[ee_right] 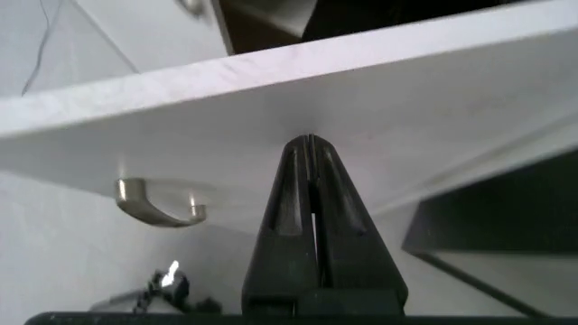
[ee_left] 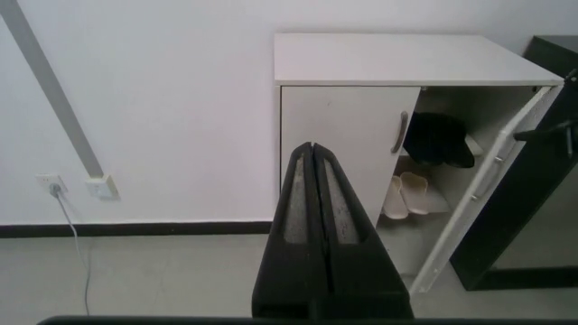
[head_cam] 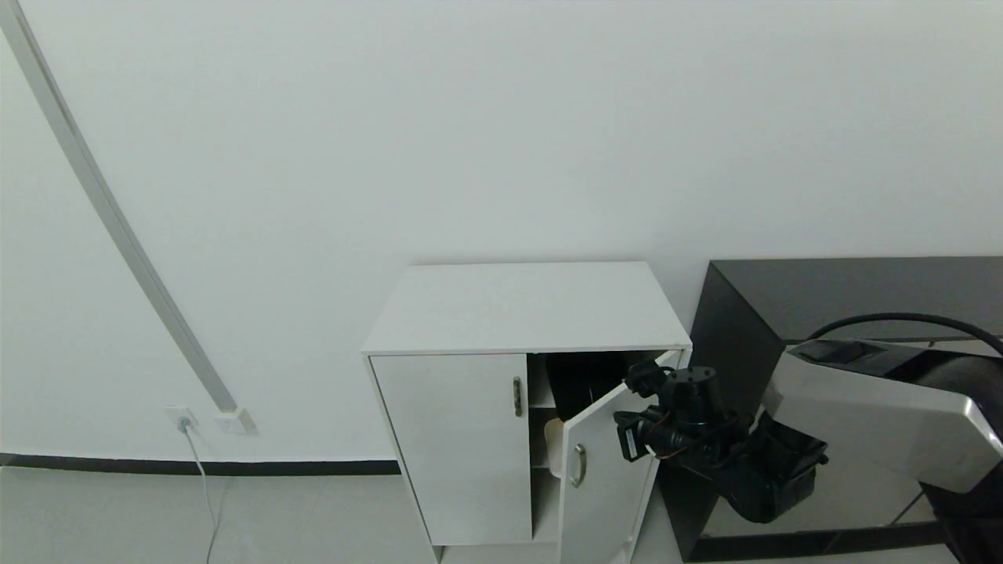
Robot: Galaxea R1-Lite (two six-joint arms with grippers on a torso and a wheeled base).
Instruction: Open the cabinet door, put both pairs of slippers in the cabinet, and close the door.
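Door point(ee_right: 406, 90) against rt gripper point(ee_right: 311, 141) tip

2 slipper pairs point(ee_left: 406, 194) inside cabinet point(ee_left: 397, 59)

The pale floor point(head_cam: 298, 517) carries a white cabinet point(head_cam: 517, 309), set back against the wall, and a glossy black unit point(head_cam: 736, 313) stands just beside it on the right. Behind the cabinet's half-open right door point(head_cam: 603, 478) two shelves show. The upper shelf point(head_cam: 541, 406) bears a dark pair of slippers point(ee_left: 438, 140), while the lower shelf point(ee_left: 442, 208) holds a cream pair point(ee_left: 406, 194) — side by side, toward that shelf's left edge.
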